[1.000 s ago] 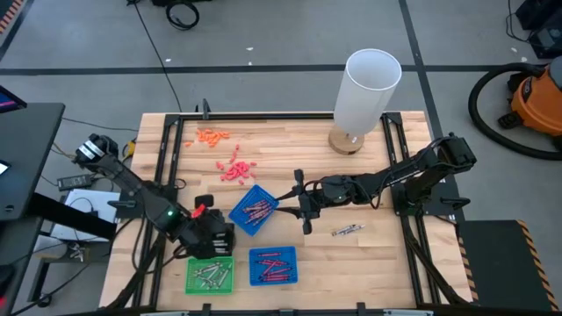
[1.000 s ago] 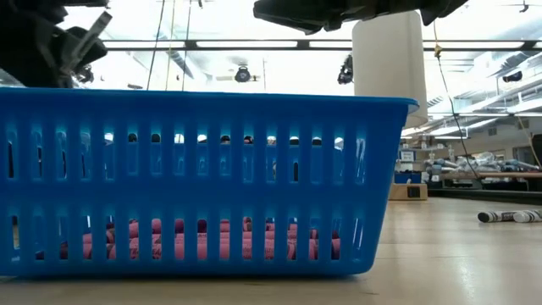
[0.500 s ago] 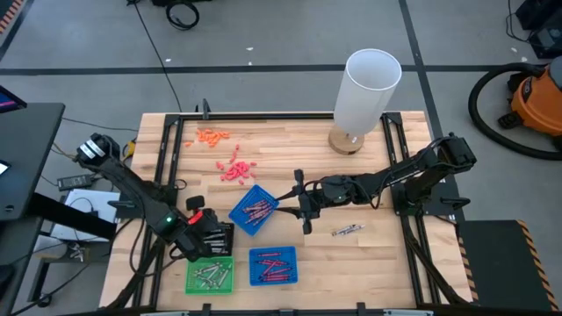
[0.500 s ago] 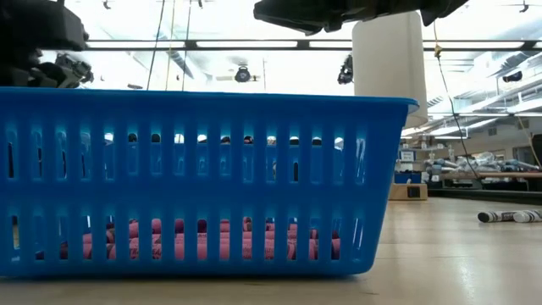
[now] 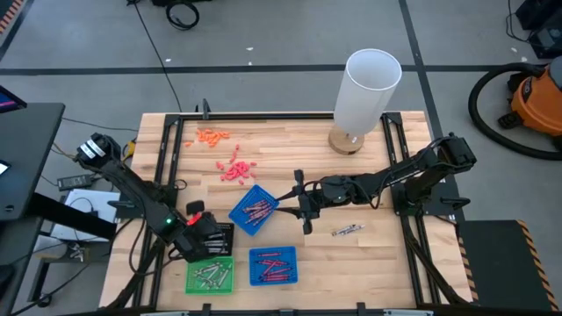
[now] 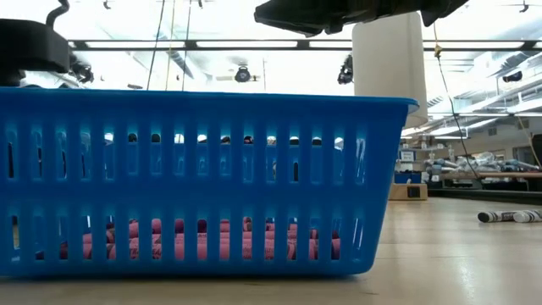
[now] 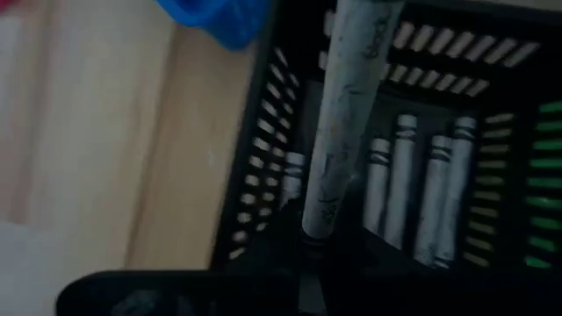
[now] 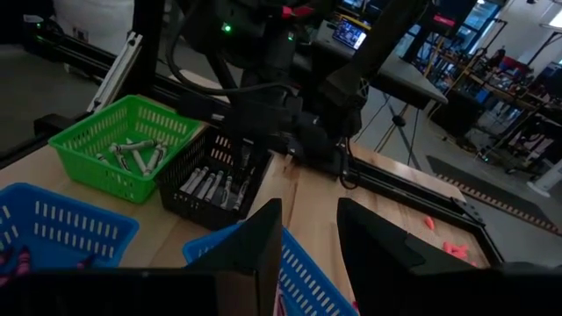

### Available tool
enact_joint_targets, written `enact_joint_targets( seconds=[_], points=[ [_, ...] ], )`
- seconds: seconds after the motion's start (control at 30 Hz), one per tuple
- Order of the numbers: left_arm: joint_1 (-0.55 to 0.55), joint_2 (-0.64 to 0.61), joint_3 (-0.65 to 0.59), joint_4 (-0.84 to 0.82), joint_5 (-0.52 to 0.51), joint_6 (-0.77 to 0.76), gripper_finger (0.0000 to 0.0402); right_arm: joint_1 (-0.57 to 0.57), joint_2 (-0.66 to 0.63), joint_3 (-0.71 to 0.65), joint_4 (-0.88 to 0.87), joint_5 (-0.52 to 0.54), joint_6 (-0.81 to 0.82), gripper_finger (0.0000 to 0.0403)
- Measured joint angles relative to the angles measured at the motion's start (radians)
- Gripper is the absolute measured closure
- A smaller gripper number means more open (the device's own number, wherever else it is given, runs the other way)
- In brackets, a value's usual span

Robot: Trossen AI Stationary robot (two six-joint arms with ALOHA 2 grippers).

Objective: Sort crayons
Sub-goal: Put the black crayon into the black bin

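One grey crayon is pinched upright in the left pincer directly above the black tray, evidently for release among the like-coloured sticks inside, while the right pincer, parted and empty, is held well beyond that tray.

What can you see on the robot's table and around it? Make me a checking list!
Surface: wooden table, bare at the right.
Job's things: grey crayons in black tray and green tray; red ones in two blue trays; loose pair.
Clutter: pink and orange bits, white cylinder.
Grippers: left gripper shut on grey crayon over black tray; right gripper empty, beside tilted blue tray.
Cables: black cable on floor.
Surroundings: orange vacuum.
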Motion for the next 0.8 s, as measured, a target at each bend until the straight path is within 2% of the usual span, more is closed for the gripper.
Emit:
enact_joint_targets(
  seconds=[0.17, 0.33, 0.5, 0.8],
  points=[
    [-0.001, 0.000, -0.001, 0.028, 0.054, 0.000, 0.0370, -0.001, 0.000, 0.000, 0.000, 0.000, 0.000, 0.0282],
    [0.000, 0.000, -0.001, 0.029, 0.059, 0.000, 0.0365, -0.001, 0.000, 0.000, 0.000, 0.000, 0.000, 0.0282],
    [0.001, 0.000, -0.001, 0.033, 0.121, -0.010, 0.0337, -0.001, 0.000, 0.000, -0.002, 0.000, 0.000, 0.0282],
    [0.001, 0.000, 0.000, 0.032, 0.137, -0.022, 0.0297, -0.001, 0.000, 0.000, -0.002, 0.000, 0.000, 0.0282]
  ],
)
